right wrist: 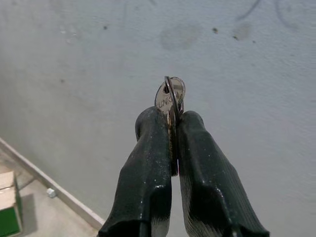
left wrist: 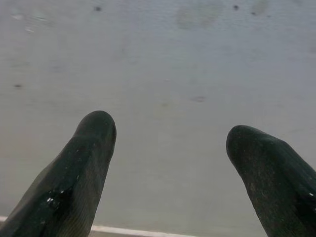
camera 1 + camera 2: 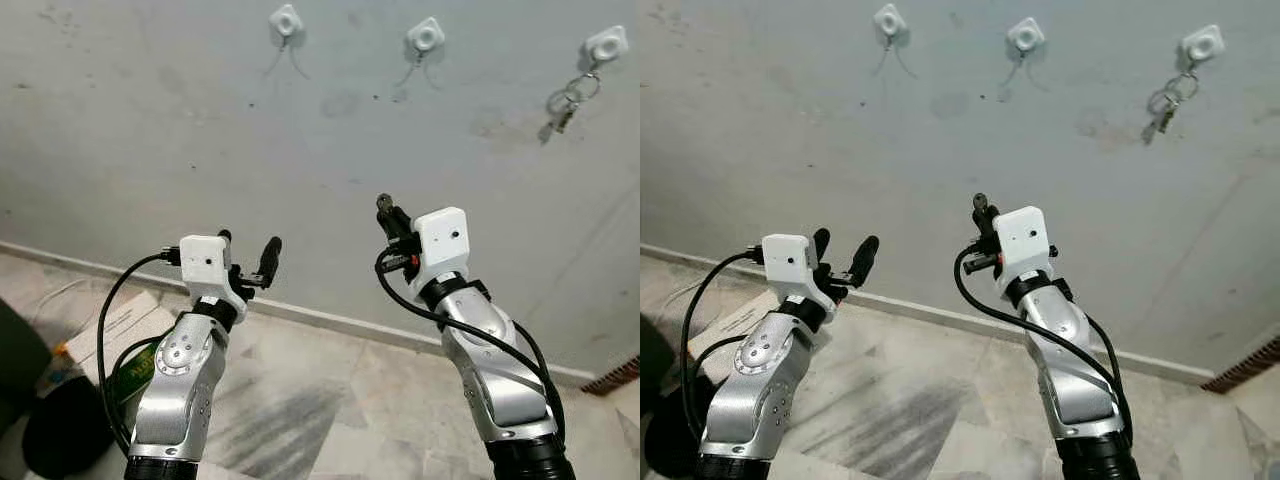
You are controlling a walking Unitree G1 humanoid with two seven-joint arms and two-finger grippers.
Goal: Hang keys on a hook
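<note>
Three white hooks are stuck high on the grey wall: a left hook (image 3: 285, 20), a middle hook (image 3: 425, 37) and a right hook (image 3: 606, 45). A bunch of keys (image 3: 566, 103) hangs from the right one. My right gripper (image 3: 385, 205) is raised below the middle hook, shut on a silver key with its ring (image 1: 170, 95) poking out past the fingertips. My left gripper (image 3: 248, 250) is held up lower and to the left, open, with nothing between its fingers (image 2: 86, 168).
A white skirting strip (image 3: 330, 322) runs along the foot of the wall above a marble floor (image 3: 330, 410). A cardboard box (image 3: 125, 330) and a dark round object (image 3: 65, 435) lie at the lower left. A drain grate (image 3: 615, 375) sits at the lower right.
</note>
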